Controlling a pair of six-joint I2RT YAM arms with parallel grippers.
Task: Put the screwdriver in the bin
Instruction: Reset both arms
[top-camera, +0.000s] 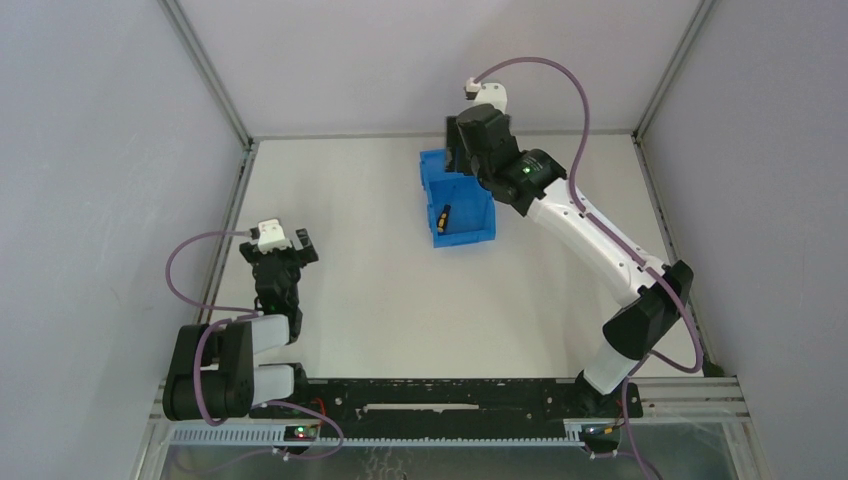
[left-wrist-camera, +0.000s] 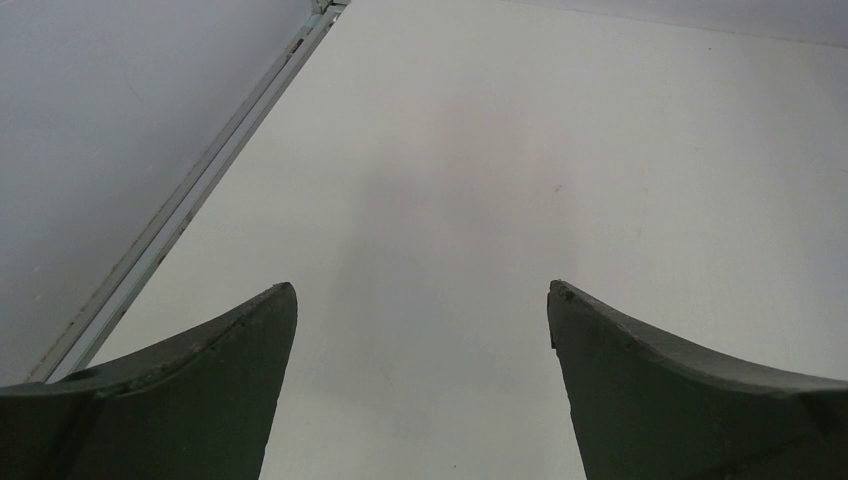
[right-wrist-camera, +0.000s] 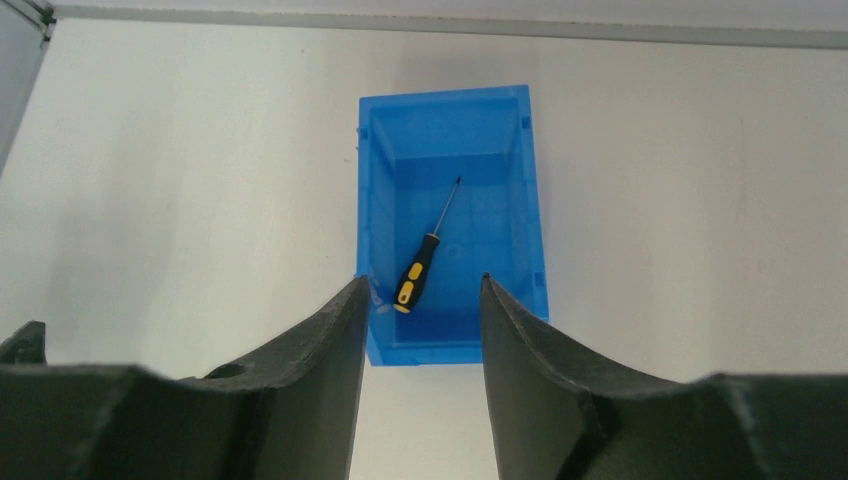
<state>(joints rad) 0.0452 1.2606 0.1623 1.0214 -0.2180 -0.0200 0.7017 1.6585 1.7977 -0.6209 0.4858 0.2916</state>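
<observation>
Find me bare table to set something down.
Bare: between the bin and the base rail, and from the bin across to the left end effector. Crowded: the bin, screwdriver inside, right end effector above it.

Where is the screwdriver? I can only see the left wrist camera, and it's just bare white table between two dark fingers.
Observer: The screwdriver lies on the floor of the blue bin.
Operator: Is a claw holding it?
Observer: No. The right claw hangs above the bin, open, with nothing in it.
Operator: So where's my claw?
Observer: The left claw is well apart from the bin, off to its left and nearer the front.
</observation>
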